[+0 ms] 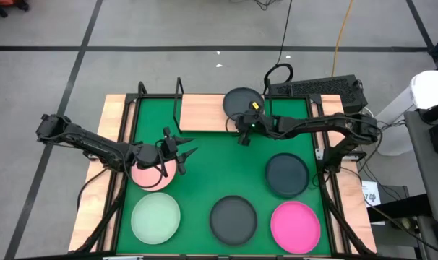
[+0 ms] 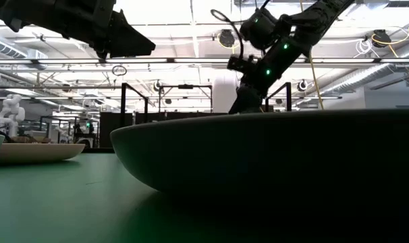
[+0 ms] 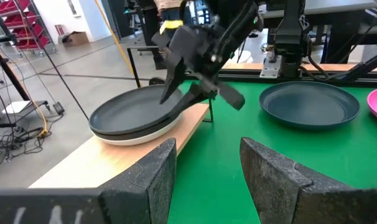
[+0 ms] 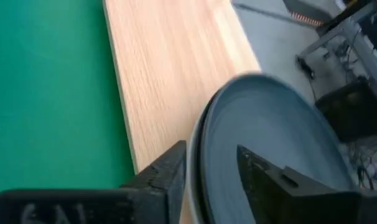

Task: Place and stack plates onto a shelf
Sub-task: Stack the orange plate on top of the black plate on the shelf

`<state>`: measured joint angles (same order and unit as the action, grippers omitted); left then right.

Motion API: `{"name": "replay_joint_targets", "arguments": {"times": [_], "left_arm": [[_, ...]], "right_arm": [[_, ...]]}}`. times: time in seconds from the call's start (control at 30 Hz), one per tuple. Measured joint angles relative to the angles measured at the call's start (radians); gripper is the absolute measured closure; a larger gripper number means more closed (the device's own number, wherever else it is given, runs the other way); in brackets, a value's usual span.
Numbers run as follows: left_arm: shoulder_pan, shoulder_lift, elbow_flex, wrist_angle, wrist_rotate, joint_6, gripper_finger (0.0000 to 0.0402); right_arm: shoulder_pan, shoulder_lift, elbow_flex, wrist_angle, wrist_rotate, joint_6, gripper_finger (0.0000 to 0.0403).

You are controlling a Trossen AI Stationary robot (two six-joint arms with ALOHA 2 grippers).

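A dark grey plate lies on a white plate at the right end of the light-wood shelf. My right gripper is open at this stack's near edge, with its fingers on either side of the dark plate's rim. My left gripper hangs open above the far right edge of the pale pink plate, which rests on the green mat. It points to the right, across the table. My right gripper comes at the dark plate's near rim from the table's right side. One finger stands over the plate's inside and the other finger outside the rim. I cannot tell whether either touches it. The plate rests on the white plate.
On the green mat lie a dark teal plate, a hot pink plate, a black plate and a pale green plate. The shelf's left half is bare wood. A keyboard sits beyond the table.
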<state>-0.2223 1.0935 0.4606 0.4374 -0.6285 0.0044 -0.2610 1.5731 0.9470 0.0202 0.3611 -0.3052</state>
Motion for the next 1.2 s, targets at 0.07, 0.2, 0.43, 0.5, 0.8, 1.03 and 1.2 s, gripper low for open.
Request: {"name": "replay_joint_targets", "arguments": {"times": [0.07, 0.2, 0.43, 0.5, 0.8, 1.03, 1.2], "left_arm": [[0.000, 0.000, 0.000, -0.002, 0.000, 0.000, 0.0218], [-0.001, 0.000, 0.000, -0.026, 0.000, -0.001, 0.0218], [-0.001, 0.000, 0.000, -0.031, 0.000, -0.013, 0.0218], [-0.001, 0.000, 0.000, -0.025, 0.000, -0.014, 0.0218], [-0.001, 0.000, 0.000, -0.022, 0.003, -0.068, 0.0218], [-0.009, 0.002, 0.000, -0.021, 0.136, -0.298, 0.0218], [-0.025, 0.008, 0.000, -0.021, 0.229, -0.329, 0.0218]], "right_arm": [[0.021, -0.054, 0.000, -0.042, -0.001, -0.024, 0.0266], [0.082, -0.227, 0.000, -0.164, -0.078, -0.064, 0.0260], [0.197, -0.540, 0.000, -0.334, -0.289, 0.092, 0.0260], [0.234, -0.597, 0.000, -0.398, -0.331, 0.146, 0.0259], [0.439, -0.637, 0.000, -0.516, -0.364, 0.286, 0.0259], [0.492, -0.587, 0.000, -0.513, -0.359, 0.294, 0.0259], [0.498, -0.562, 0.000, -0.511, -0.359, 0.294, 0.0259]]}}
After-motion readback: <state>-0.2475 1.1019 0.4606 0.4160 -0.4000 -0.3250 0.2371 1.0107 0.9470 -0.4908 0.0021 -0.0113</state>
